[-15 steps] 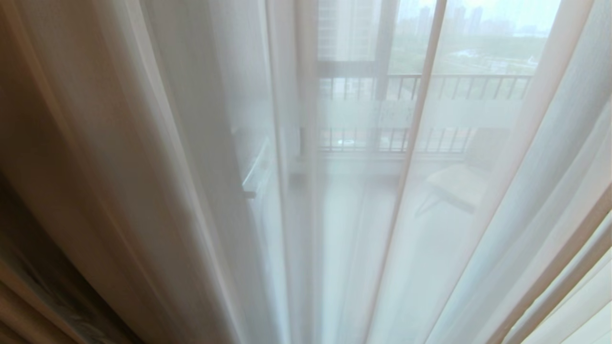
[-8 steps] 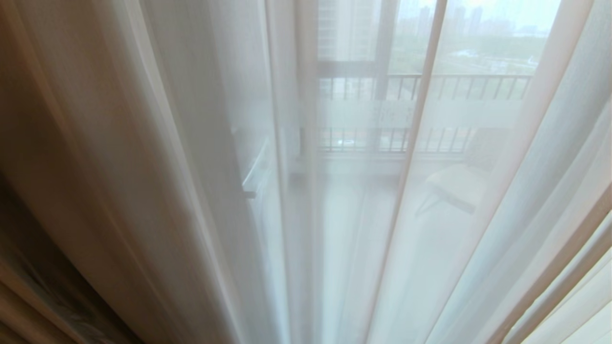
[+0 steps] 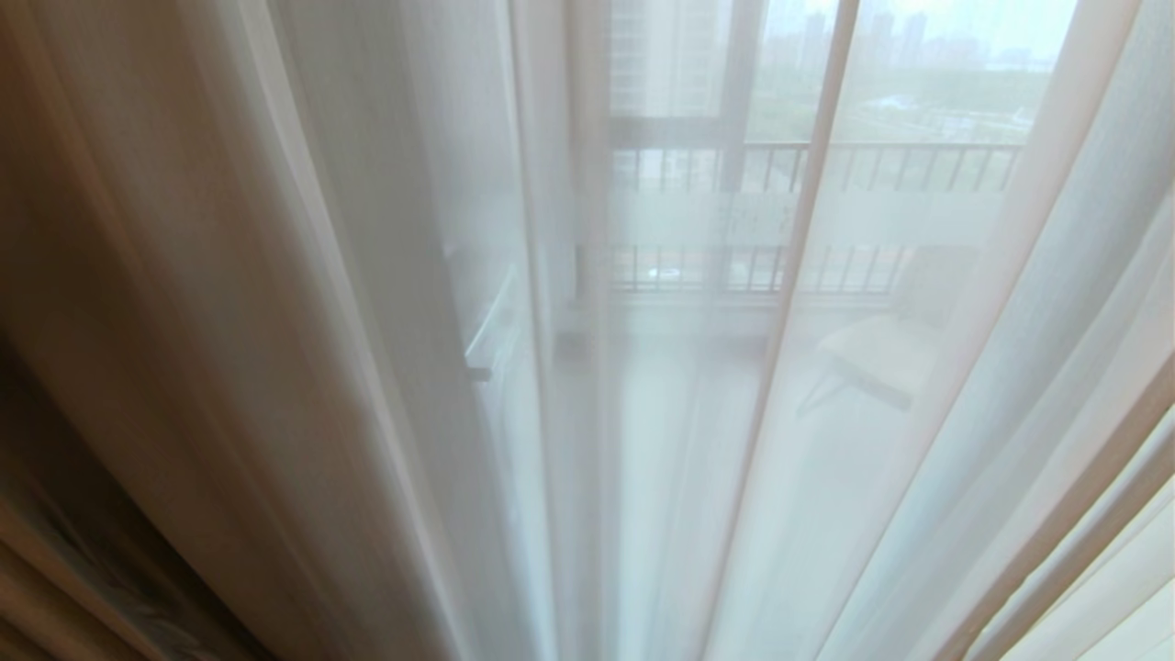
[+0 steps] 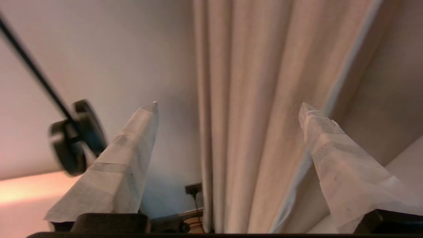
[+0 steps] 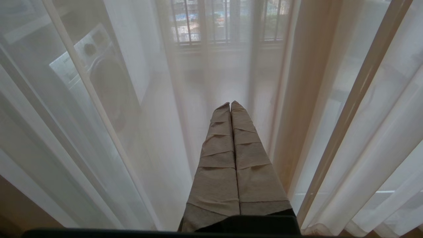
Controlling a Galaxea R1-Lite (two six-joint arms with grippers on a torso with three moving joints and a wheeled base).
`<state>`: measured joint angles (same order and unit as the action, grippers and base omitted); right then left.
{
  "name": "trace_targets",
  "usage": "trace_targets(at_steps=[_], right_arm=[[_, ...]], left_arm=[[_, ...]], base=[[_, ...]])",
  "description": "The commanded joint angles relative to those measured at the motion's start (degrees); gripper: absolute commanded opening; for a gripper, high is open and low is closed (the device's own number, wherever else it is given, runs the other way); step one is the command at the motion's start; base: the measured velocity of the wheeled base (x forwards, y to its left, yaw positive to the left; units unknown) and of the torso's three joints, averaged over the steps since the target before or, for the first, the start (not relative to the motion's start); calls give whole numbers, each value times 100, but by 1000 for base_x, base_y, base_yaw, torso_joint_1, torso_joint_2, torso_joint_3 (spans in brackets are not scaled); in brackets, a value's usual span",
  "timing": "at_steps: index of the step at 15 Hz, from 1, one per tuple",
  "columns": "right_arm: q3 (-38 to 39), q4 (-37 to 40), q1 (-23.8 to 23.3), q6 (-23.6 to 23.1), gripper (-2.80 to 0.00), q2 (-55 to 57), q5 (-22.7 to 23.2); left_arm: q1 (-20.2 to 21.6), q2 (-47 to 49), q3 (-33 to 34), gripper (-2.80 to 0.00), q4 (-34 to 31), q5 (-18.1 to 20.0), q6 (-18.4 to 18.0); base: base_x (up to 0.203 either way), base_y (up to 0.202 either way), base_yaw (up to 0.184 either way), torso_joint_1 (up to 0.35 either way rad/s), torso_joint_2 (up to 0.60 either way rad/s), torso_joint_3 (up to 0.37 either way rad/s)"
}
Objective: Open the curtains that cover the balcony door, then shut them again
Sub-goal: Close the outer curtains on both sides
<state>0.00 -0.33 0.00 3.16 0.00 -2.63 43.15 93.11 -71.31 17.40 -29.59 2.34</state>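
The curtains hang shut across the whole head view: sheer white voile (image 3: 661, 459) in the middle and right, thick beige drape (image 3: 138, 321) at the left. Behind the voile the balcony door's glass shows faintly, with its frosted band (image 3: 863, 220). Neither arm shows in the head view. My left gripper (image 4: 228, 105) is open, its tape-wrapped fingers (image 4: 132, 145) spread wide. The thick drape (image 4: 251, 99) hangs just ahead between them, not gripped. My right gripper (image 5: 230, 103) is shut on nothing and points at the voile (image 5: 148, 132).
A wall socket with a plugged cable (image 4: 193, 189) sits low beside the drape. A black round object on a thin rod (image 4: 77, 135) stands near the left finger. Through the voile show a washing machine (image 5: 99, 76), a balcony chair (image 3: 881, 353) and railing (image 3: 826, 165).
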Motion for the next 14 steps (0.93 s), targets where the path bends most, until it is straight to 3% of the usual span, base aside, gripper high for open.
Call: trace_targets(at_steps=[1, 14], right_arm=[[0, -2, 0, 1, -280, 0, 0], [0, -2, 0, 1, -280, 0, 0]], left_arm=[[12, 525, -303, 0, 29, 51, 3], [491, 2209, -2143, 0, 325, 634, 6]], base=[[0, 0, 0, 0, 0, 0], [0, 0, 0, 0, 0, 0]])
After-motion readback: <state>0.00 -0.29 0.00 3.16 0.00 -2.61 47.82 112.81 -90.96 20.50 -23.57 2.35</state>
